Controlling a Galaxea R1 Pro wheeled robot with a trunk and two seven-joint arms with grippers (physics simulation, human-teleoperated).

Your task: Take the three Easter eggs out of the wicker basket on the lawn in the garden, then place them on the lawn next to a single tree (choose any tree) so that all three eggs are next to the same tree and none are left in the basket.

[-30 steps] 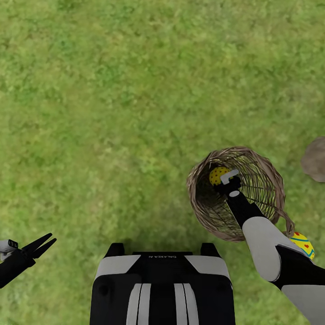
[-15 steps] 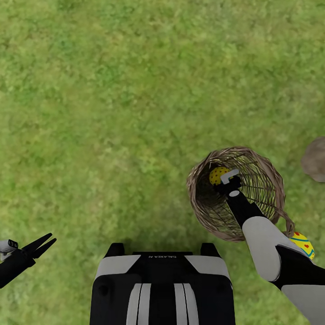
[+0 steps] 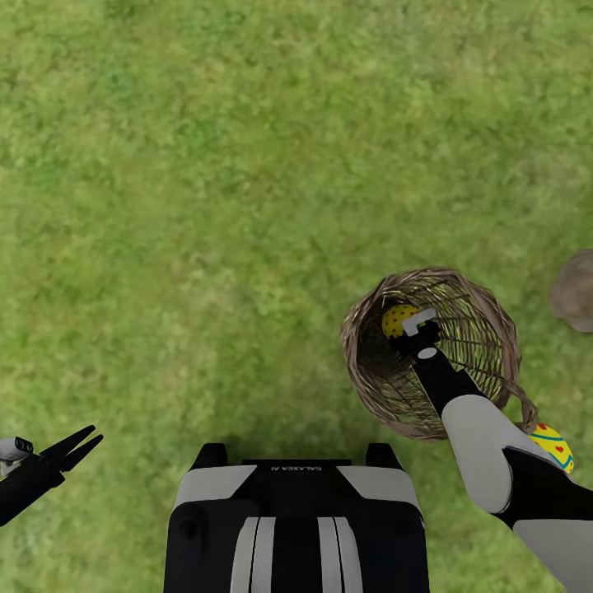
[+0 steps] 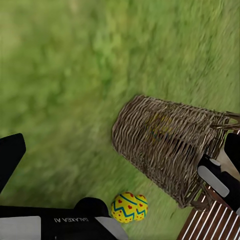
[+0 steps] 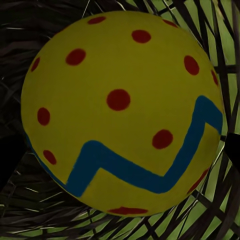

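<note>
Mottled green lawn (image 3: 247, 165) spreads under everything. At far left the left gripper (image 3: 76, 446) hangs above the grass, jaws spread and holding nothing. Further right the wicker basket (image 3: 482, 329) stands upright on the grass, with the right gripper (image 3: 412, 328) reaching inside; whether its jaws are parted cannot be told. A dotted egg (image 5: 120, 110) sits just ahead of them. Another egg (image 3: 553, 445) lies outside, beside the basket.

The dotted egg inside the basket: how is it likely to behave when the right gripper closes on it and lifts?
The dotted egg looks smooth and rounded, so it may squirm out of a narrow pinch. Lying loose in the upright wicker basket, it would probably roll if nudged rather than gripped. The right gripper sits right at it, so the open weave could snag a finger.
</note>
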